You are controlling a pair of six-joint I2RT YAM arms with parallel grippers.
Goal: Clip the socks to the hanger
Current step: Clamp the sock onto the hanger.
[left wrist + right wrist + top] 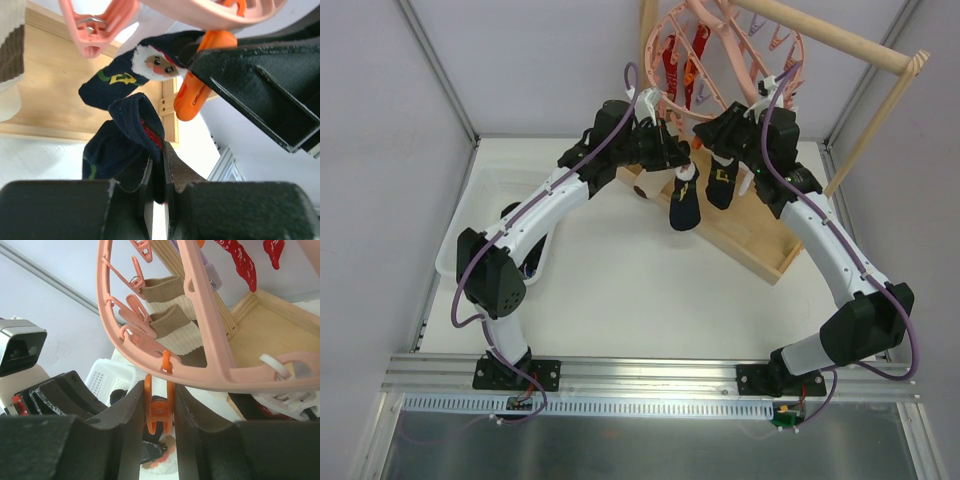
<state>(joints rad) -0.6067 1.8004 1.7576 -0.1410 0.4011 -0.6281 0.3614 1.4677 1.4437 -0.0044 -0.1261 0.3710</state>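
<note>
From above: hanger [649, 55] hung on the wooden stand [765, 245] at the far side of the desk [620, 290]. Just under the hanger's near rim, left gripper [672, 158] and right gripper [712, 138], close together. Below the hanger, two dark socks dangling: first sock [685, 205] under the left gripper, second sock [722, 185] under the right. Red socks [670, 65] clipped inside the hanger. From the left wrist: jaws pinched tight on the first sock's folded edge, just below the hanger's orange clip [192, 100]. Second sock, bearing a Santa face, right behind that clip; impossible to tell whether clipped. From the right wrist: jaws squeezing the orange clip, hung from the hanger's rim. Striped socks [167, 320] clipped farther along that rim.
</note>
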